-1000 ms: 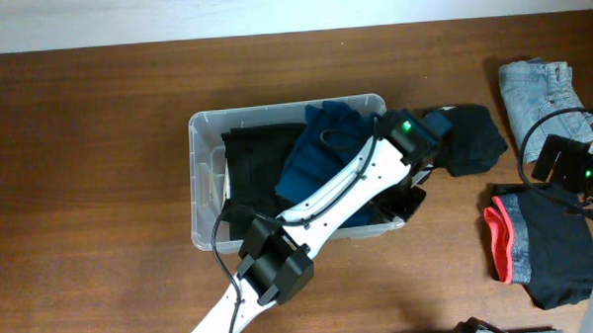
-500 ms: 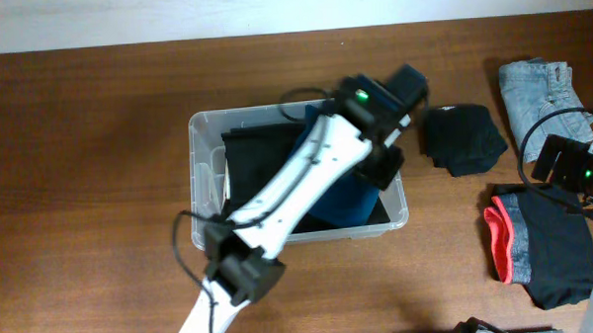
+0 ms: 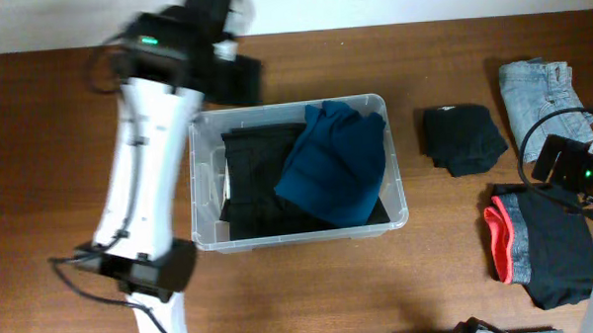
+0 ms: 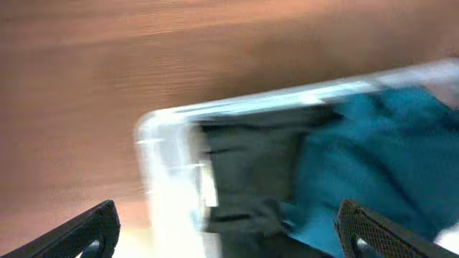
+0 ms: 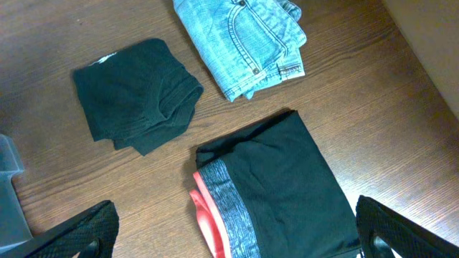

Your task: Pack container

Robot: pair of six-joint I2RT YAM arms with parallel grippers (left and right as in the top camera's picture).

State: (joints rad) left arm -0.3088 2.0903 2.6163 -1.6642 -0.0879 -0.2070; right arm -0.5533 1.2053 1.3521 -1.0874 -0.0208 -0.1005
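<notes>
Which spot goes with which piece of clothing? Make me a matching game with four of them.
Things:
1. teal garment
2. jeans
3. small black garment
4. black shorts with red trim

Places:
a. on the table, just right of the container
b. lower right in the overhead view
c. inside the container
d. upper right in the overhead view

Pairs: 1-c, 2-d, 3-a, 4-b
</notes>
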